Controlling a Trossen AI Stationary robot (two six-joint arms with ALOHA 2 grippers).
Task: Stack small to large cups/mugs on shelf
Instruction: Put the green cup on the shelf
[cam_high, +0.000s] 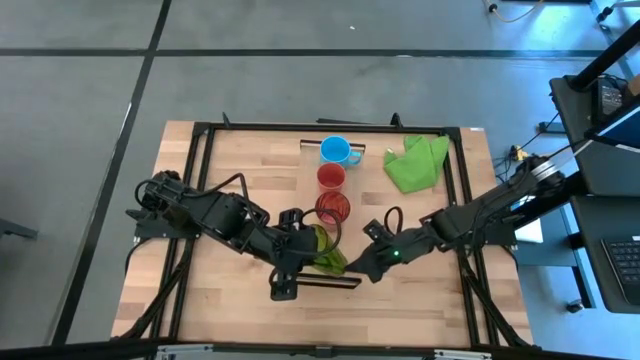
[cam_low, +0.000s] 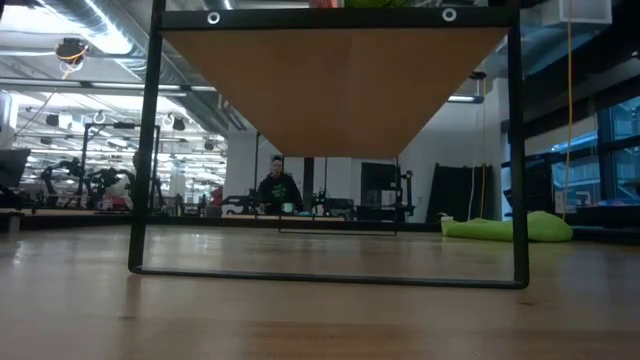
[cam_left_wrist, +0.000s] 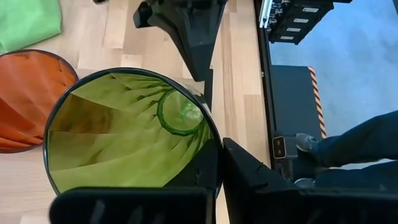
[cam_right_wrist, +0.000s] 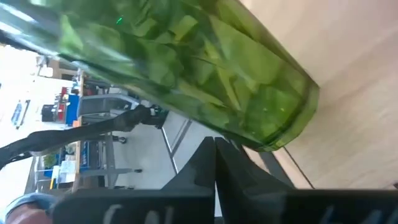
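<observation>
The wooden surface (cam_high: 240, 160) fills the middle of the high view, and the shelf (cam_high: 330, 285) stands at its centre as a raised plank, partly covered by the two arms. The green cloth (cam_high: 416, 163) lies at the upper right of the surface. Above the centre three vessels stand in a short column: the light blue mug (cam_high: 336, 151) on top, the small red cup (cam_high: 331, 177) under it, and the translucent red tumbler (cam_high: 332, 209) lowest.

The olive-green tumbler (cam_high: 326, 251) lies tilted just above the shelf, between both arms. The left tool (cam_high: 298, 250) is clenched on its rim; its wrist view looks straight into the open mouth (cam_left_wrist: 130, 134). The right tool (cam_high: 362, 265) is also clenched, at the base end of the tumbler, but I cannot tell for sure that it really grasps it.

The step in hand seems to be standing this largest tumbler on the shelf. To do it well, I think one tool should keep the grip while the other lets go, and the tumbler should be turned upright before it goes down, near one end of the plank so the others keep their place.
</observation>
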